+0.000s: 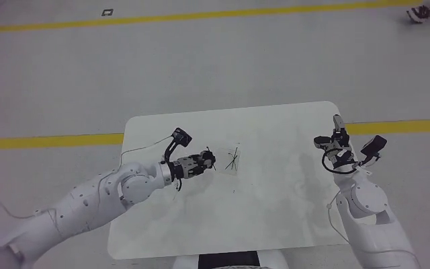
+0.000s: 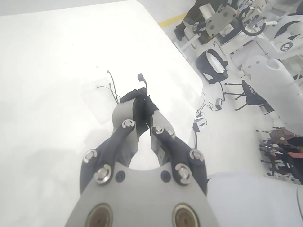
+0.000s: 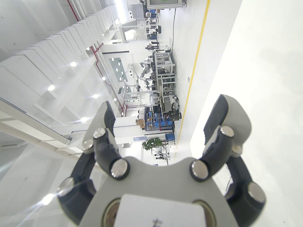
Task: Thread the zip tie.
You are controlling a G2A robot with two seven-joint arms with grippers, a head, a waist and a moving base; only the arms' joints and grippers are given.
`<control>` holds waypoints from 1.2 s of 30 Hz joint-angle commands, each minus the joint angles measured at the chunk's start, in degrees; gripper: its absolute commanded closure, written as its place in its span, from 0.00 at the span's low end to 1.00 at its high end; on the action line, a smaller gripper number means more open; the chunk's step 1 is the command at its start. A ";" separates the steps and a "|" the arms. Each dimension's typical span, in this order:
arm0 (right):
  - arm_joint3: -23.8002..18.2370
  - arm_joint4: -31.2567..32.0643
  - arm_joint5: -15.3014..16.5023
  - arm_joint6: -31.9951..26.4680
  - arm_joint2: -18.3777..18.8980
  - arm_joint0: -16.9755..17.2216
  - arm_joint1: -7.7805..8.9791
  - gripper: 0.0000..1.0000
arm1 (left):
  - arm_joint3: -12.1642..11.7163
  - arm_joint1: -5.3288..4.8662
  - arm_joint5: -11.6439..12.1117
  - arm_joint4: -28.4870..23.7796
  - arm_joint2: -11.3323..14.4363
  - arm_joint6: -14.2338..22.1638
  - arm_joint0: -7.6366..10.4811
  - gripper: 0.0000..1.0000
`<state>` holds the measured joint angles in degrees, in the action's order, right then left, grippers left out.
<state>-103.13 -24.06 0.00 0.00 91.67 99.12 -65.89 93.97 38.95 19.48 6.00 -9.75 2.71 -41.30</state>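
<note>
Left tool [image 2: 142, 95]: pads pressed together on a black zip tie, no gap showing at the tips; held over the middle of the counter, left of centre in the top view [image 1: 205, 160].
Zip tie [image 2: 140, 76]: pinched between the left tool's fingertips; a short curved length with the square head sticks out past the tips. Whether it touches the surface cannot be told.
Loose ties [image 2: 112, 88]: a few thin black ties lying crossed, just beyond the left tool's tips, seen in the top view as a small dark cluster [image 1: 232, 160].
Clear pouch [image 2: 94, 105]: a flat transparent sheet or bag under the loose ties, lying on the counter just beside the left tool.
Counter [image 1: 282, 202]: white, with rounded corners.
Right tool [image 3: 163, 112]: fingers spread wide, nothing between them; raised at the counter's right edge [image 1: 330, 136], pointing away from the robot, well apart from the ties.
</note>
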 commanded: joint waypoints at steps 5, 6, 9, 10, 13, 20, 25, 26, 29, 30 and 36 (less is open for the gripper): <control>0.00 0.00 0.00 0.00 0.00 0.00 0.00 0.00 | 1.57 0.44 0.00 -6.66 -1.56 3.82 -0.80 1.00; 0.00 0.00 0.00 0.00 0.00 0.00 0.00 0.00 | 1.60 0.51 0.00 -7.97 -2.09 5.20 -0.84 1.00; 0.00 0.00 0.00 0.00 0.00 0.00 0.00 0.00 | 1.80 0.74 0.00 -11.15 -3.70 8.75 -1.42 1.00; 0.00 0.00 0.00 0.00 0.00 0.00 0.00 0.00 | 1.87 0.82 0.00 -11.55 -4.20 9.74 -1.75 1.00; 0.00 0.00 0.00 0.00 0.00 0.00 0.00 0.00 | 1.76 1.13 0.00 -12.73 -6.22 13.05 -3.05 1.00; 0.00 0.00 0.00 0.00 0.00 0.00 0.00 0.00 | 0.40 2.51 0.00 -16.35 -12.86 22.71 -6.86 1.00; 0.00 0.00 0.00 0.00 0.00 0.00 0.00 0.00 | -1.24 4.12 0.00 -19.38 -19.32 31.26 -10.30 1.00; 0.00 0.00 0.00 0.00 0.00 0.00 0.00 0.00 | -1.66 4.58 0.00 -19.80 -21.18 33.39 -11.27 1.00; 0.00 0.00 0.00 0.00 0.00 0.00 0.00 0.00 | -2.33 5.70 0.00 -20.66 -25.48 38.29 -13.56 1.00; 0.00 0.00 0.00 0.00 0.00 0.00 0.00 0.00 | -2.37 6.25 0.00 -20.80 -27.45 40.49 -14.59 1.00; 0.00 0.00 0.00 0.00 0.00 0.00 0.00 0.00 | -2.10 9.09 0.00 -22.59 -37.80 51.87 -19.96 1.00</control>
<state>-103.13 -24.06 0.00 0.00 91.67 99.12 -65.89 91.90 47.48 19.48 -16.14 -45.23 51.90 -60.18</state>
